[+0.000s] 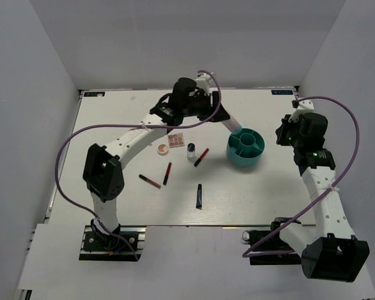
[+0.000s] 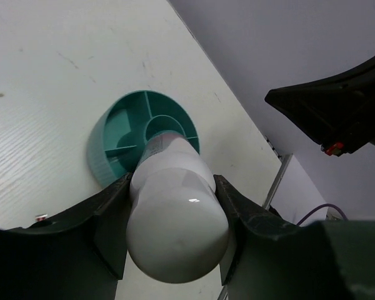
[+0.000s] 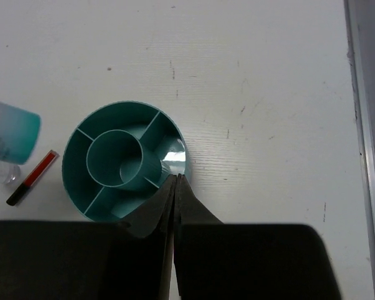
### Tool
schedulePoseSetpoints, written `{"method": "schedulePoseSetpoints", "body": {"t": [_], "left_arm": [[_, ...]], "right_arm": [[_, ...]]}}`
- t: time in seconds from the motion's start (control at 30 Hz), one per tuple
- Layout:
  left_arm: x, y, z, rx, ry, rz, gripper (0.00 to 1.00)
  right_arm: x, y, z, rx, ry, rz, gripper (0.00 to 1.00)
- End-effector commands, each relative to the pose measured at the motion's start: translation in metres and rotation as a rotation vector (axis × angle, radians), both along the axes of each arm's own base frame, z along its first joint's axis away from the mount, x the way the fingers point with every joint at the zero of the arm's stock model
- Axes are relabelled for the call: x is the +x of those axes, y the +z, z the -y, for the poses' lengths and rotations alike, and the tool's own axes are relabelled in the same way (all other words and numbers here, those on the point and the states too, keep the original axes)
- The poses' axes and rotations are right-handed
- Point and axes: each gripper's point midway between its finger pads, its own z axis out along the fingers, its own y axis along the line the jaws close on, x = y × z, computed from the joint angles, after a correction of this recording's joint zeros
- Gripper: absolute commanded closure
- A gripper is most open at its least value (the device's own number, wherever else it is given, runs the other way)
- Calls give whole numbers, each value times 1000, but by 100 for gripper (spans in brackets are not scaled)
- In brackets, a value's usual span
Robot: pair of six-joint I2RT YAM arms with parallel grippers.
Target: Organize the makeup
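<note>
On the white table, barely begun: clamping a white tube in the left gripper above the empty teal tub, with the right gripper pinched closed nearby, leaving palette, compact and 5 more pieces loose.

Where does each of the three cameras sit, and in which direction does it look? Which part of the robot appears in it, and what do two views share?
Top external: above and behind the robot, facing down onto the table; left arm and right arm show fully.
Left wrist: on the left arm, facing along the left claw toward the teal tub; its fingers clamp a white bottle.
Right wrist: facing down on the tub; the right claw, shut, points at its rim.
Shared: both wrist views show the tub.
</note>
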Motion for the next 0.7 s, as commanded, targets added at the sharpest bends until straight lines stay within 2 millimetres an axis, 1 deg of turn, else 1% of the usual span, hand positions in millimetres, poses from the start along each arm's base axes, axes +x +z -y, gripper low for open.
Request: {"method": "schedulePoseSetpoints", "body": {"t": [0.0, 0.03, 0.07, 0.1, 0.13, 0.17, 0.23, 0.27, 0.33, 0.37, 0.4, 0.43, 0.5, 0.53, 0.57, 0.67], "left_arm": [[-8, 58, 29, -107, -41, 139, 100], [-8, 58, 35, -114, -46, 150, 100], [-10, 60, 41, -119, -51, 158, 100], [-9, 51, 46, -110, -51, 156, 100], [-12, 51, 54, -114, -61, 167, 100], [-9, 52, 55, -112, -55, 178, 100], [-11, 33, 69, -66, -68, 179, 100], [-8, 27, 70, -49, -62, 178, 100], [-9, 16, 81, -17, -72, 188, 100], [-5, 13, 81, -5, -60, 198, 100], [-7, 13, 84, -5, -61, 205, 100], [-2, 10, 84, 6, -38, 209, 100], [3, 9, 84, 10, -24, 219, 100], [6, 5, 85, 18, -15, 216, 100], [3, 1, 89, 28, -22, 216, 100], [5, -5, 89, 52, -21, 209, 100]], "right_arm": [[-8, 5, 10, 38, -56, 23, 100], [-10, 1, 14, 43, -67, 14, 100], [-11, 1, 14, 45, -66, 15, 100], [-13, 2, 14, 48, -67, 18, 100], [-14, 0, 14, 53, -65, 13, 100], [-14, -2, 16, 54, -68, 9, 100], [-15, -3, 17, 56, -70, 9, 100], [-16, -4, 16, 59, -65, 9, 100], [-17, -7, 15, 62, -61, 3, 100], [-17, -10, 16, 65, -62, -6, 100], [-19, -12, 16, 66, -62, -9, 100], [-20, -13, 16, 67, -62, -12, 100], [-22, -17, 16, 68, -61, -14, 100], [-23, -18, 16, 68, -63, -17, 100], [-23, -18, 16, 66, -60, -15, 100], [-25, -19, 17, 59, -59, -9, 100]]}}
